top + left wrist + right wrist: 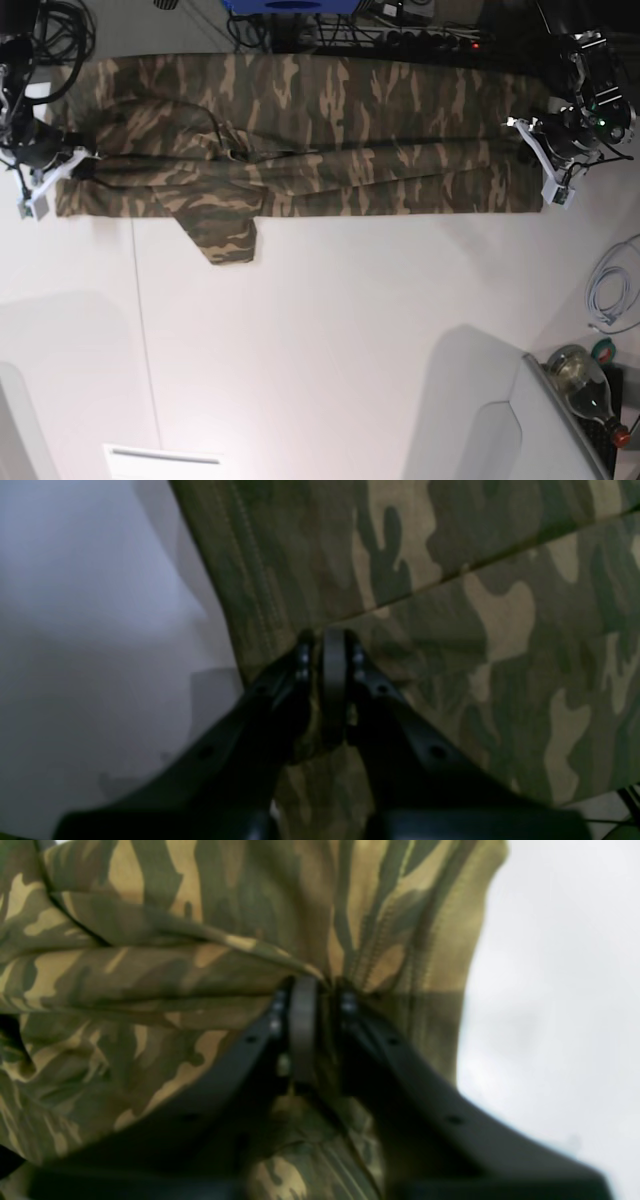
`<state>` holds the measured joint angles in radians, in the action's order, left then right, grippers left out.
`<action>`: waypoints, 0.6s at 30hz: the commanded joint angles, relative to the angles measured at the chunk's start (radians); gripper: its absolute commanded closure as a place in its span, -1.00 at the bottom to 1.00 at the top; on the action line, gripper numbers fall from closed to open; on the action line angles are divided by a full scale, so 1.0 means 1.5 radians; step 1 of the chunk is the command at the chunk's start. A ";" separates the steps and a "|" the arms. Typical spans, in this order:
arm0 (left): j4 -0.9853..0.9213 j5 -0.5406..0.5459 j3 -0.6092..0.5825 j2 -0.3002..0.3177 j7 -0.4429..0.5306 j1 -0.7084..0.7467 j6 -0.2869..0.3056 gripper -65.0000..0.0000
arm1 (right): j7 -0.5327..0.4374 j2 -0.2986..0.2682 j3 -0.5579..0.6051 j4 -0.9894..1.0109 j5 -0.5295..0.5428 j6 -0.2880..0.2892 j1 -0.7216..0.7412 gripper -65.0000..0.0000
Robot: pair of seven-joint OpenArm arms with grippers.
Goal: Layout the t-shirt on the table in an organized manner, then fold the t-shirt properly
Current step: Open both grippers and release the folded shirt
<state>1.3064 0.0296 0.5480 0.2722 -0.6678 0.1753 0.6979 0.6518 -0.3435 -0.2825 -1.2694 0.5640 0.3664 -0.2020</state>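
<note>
While the camouflage t-shirt lies stretched in a long folded band across the far side of the white tabletop, we see the right claw pinching its bunched end and the left claw clamped on the hem. Soft and limp, it wants gripping at seams.

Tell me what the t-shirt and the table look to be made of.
The t-shirt: soft woven or knit cloth, matte camouflage print; it creases, drapes, and shows stitched hems. The table: a hard, smooth white top, likely laminate or painted board; it looks flat with a faint sheen.
</note>
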 commanded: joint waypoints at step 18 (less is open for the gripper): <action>0.188 0.009 0.127 -0.018 -0.058 -0.003 0.000 -0.36 | 0.040 0.038 -0.076 -0.277 0.003 -0.036 -0.052 -0.27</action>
<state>1.5723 0.0216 0.7441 0.2356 -0.7841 0.1806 0.6998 0.7326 -0.2710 -0.3954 -1.6684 0.5575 0.3126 -0.2962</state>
